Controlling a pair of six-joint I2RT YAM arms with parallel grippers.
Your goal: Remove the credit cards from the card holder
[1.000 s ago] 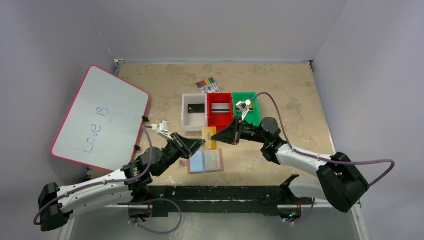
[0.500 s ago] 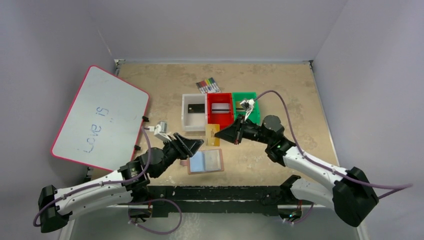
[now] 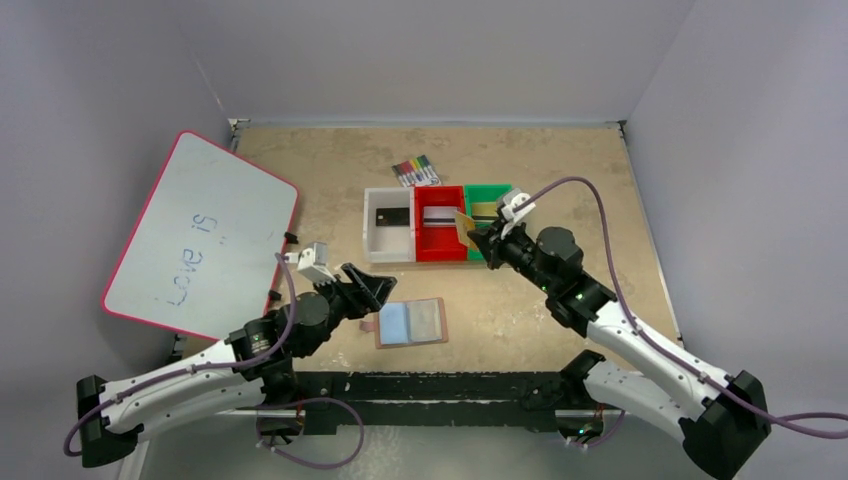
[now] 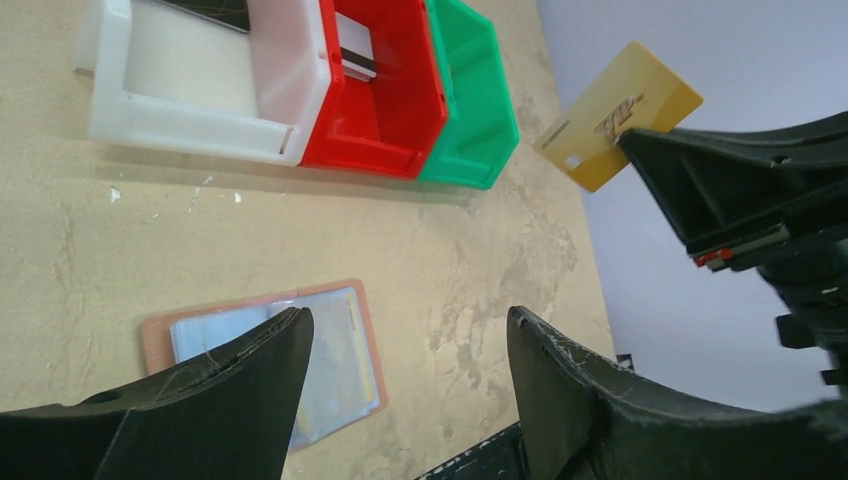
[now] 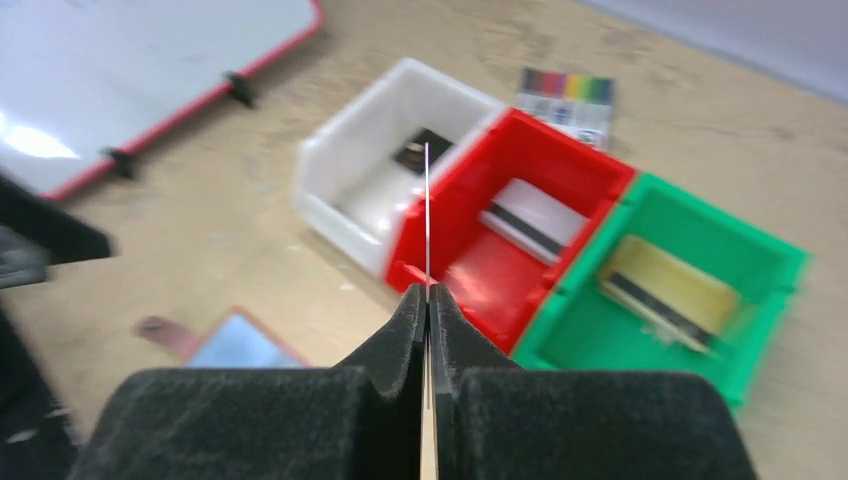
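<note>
Credit card (image 3: 463, 222), gold, pinched upright in the right pincer (image 5: 427, 295) by the bins

The right pincer is fully closed on the near edge of this gold card. From its own camera the card shows only as a thin vertical line rising from between the fingertips. Seen from above, the card lines up with the place where the red bin (image 5: 560, 150) and the green bin (image 5: 770, 270) meet, and it is raised off the desk (image 3: 560, 200).

Three bins stand touching in a row at the middle of the desk. The white bin (image 5: 340, 225) is on the left, the red one in the middle and the green one on the right. The white bin holds a black card (image 5: 422, 152). The red bin holds a silver-grey card (image 5: 535, 225) with a dark stripe. The green bin holds a second gold card (image 5: 675, 290), also with a dark stripe.

The card holder (image 3: 412, 323) lies open and flat on the desk, nearer than the bins, with its clear bluish pockets facing up. Whether a card sits in those pockets I cannot tell.

The left pincer (image 4: 408, 318) is spread wide with nothing between its fingers, hanging above the desk just left of the card holder.

A pack of coloured markers (image 3: 416, 170) lies beyond the bins. A red-rimmed whiteboard (image 3: 200, 235) sits at the far left.
</note>
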